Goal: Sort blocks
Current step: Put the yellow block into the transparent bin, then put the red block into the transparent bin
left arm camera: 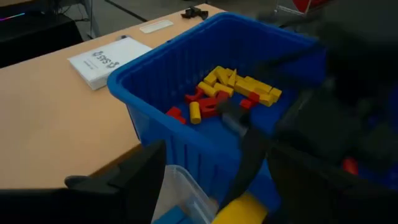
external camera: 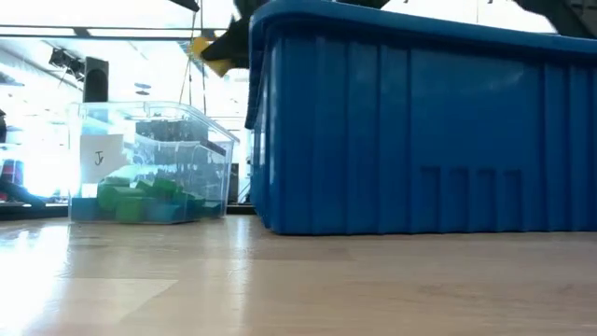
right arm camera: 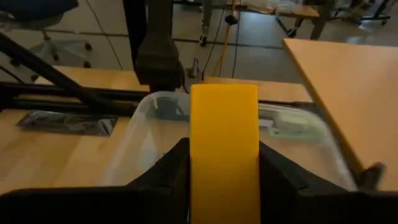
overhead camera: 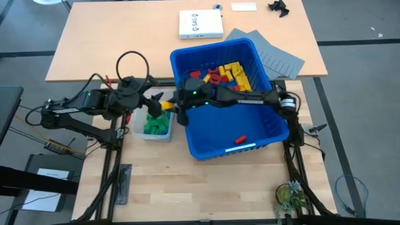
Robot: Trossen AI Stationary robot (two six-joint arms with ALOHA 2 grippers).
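A large blue bin [overhead camera: 269, 128] holds red and yellow blocks [overhead camera: 226, 74] at its far side. To its left stands a clear tub [overhead camera: 135, 128] with green blocks [overhead camera: 156, 123] in it. My right gripper [overhead camera: 177, 107] reaches from the right across the bin and is shut on a yellow block [right arm camera: 224, 124], which hangs above the tub [right arm camera: 149, 124]. The yellow block also shows high in the low view [external camera: 216, 51]. My left gripper [overhead camera: 152, 102] stands open just left of that block, above the tub's far end, with nothing between its fingers. My right gripper pinches the yellow block by its two long sides [right arm camera: 200, 168] between its two fingers [right arm camera: 171, 171]. The fingers come from the table's right, slanting a little downward, and lie along the block. The block sticks out past the fingertips, lifted clear above the clear tub.
A single red block [overhead camera: 239, 139] lies near the bin's front wall. On the far table lie a white box [overhead camera: 200, 24], grey sheets [overhead camera: 275, 53] and a small black object [overhead camera: 279, 7]. Cables loop at the left arm [overhead camera: 132, 62].
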